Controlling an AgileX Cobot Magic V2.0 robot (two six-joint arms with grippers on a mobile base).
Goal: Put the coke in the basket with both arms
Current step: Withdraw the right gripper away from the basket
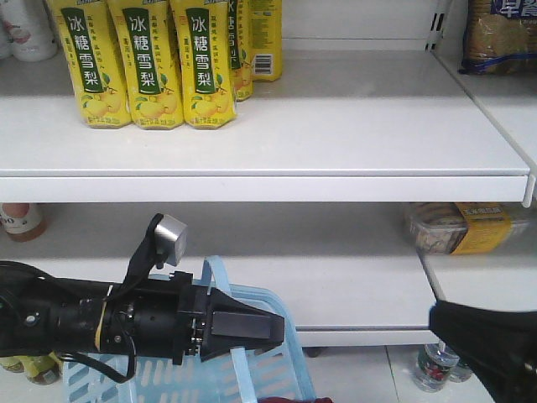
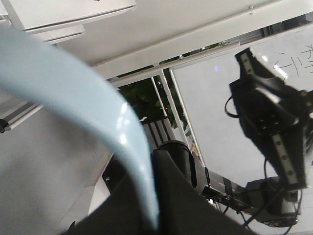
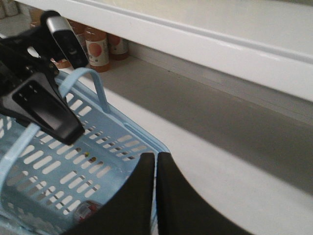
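Observation:
My left gripper [image 1: 273,326] is shut on the strap handle [image 2: 124,137] of the pale blue basket [image 1: 180,382] and holds it in front of the lower shelf. In the left wrist view the strap runs down between the jaws of that gripper [image 2: 146,188]. My right gripper [image 3: 157,155] is shut, with only a hairline gap and nothing held, and it hovers to the right of the basket. A small clear-and-red bit, likely the coke [image 3: 87,210], shows low against the slotted wall. The right arm [image 1: 487,348] is at the lower right.
Yellow drink bottles [image 1: 151,63] stand on the top shelf, whose front edge [image 1: 268,186] juts out above the arms. Orange-labelled bottles [image 3: 98,49] stand at the back of the lower shelf. A packaged food box [image 1: 457,227] lies at the right. Water bottles [image 1: 436,365] stand on the floor.

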